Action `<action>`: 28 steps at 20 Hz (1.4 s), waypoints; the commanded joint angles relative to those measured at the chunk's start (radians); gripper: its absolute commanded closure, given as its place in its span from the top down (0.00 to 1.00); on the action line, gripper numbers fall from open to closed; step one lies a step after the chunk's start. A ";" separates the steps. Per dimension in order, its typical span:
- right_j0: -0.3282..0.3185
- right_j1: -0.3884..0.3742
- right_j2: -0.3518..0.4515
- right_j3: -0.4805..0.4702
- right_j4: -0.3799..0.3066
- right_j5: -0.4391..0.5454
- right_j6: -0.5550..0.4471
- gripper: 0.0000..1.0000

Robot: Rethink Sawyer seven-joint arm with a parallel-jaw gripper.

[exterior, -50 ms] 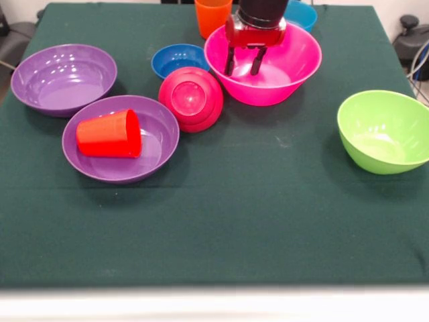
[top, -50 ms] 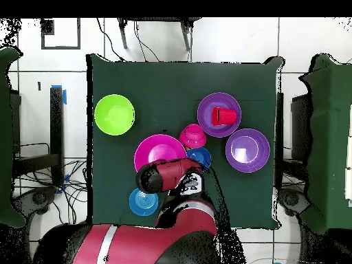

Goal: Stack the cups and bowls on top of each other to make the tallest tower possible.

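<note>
My counter [exterior, -50 ms: 221, 221] is covered in dark green cloth, and things sit on both its near half and its far half, the one toward the edge where my arm comes in. My arm [top, -50 ms: 185, 206], red and black, reaches over that edge, and my tool [exterior, -50 ms: 244, 62] hangs inside the big pink bowl [exterior, -50 ms: 281, 74], its two dark fingers [exterior, -50 ms: 230, 60] spread apart with nothing between them, their tips low over the bowl's inside.

The pink bowl stands upright near the middle of the far edge. The lime green bowl [exterior, -50 ms: 383, 131] stands upright by itself close to one side edge, well apart from the rest. Two wide purple bowls sit toward the opposite side: one purple bowl [exterior, -50 ms: 60, 77] empty near that side edge, the other purple bowl [exterior, -50 ms: 151, 144] just beside it and nearer the middle of the counter. The red cup [exterior, -50 ms: 109, 134] lies on its side in this second bowl, with its mouth toward the bowl's middle.

The small crimson bowl [exterior, -50 ms: 191, 98] is tipped over, its base showing, between the second purple bowl and the pink bowl and touching or nearly touching both. The small dark blue bowl [exterior, -50 ms: 175, 59] sits upright just behind it, beside the pink bowl. The light blue bowl [exterior, -50 ms: 303, 13] is partly hidden behind the pink bowl at the far edge. The orange cup [exterior, -50 ms: 212, 17] stands at the far edge, just behind the pink bowl's rim. No tower stands; nothing is stacked apart from the cup in the bowl.
</note>
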 commanded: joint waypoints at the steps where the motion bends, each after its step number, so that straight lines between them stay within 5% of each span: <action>1: 0.015 0.127 0.064 -0.101 -0.008 -0.052 0.104 1.00; 8: 0.042 0.120 0.067 -0.123 0.007 -0.027 0.105 1.00; 12: 0.042 0.055 0.095 -0.094 0.009 0.045 0.073 1.00; 19: -0.039 -0.007 0.116 -0.051 -0.025 0.101 0.001 1.00; 28: 0.032 -0.065 0.045 -0.121 -0.054 0.273 -0.064 1.00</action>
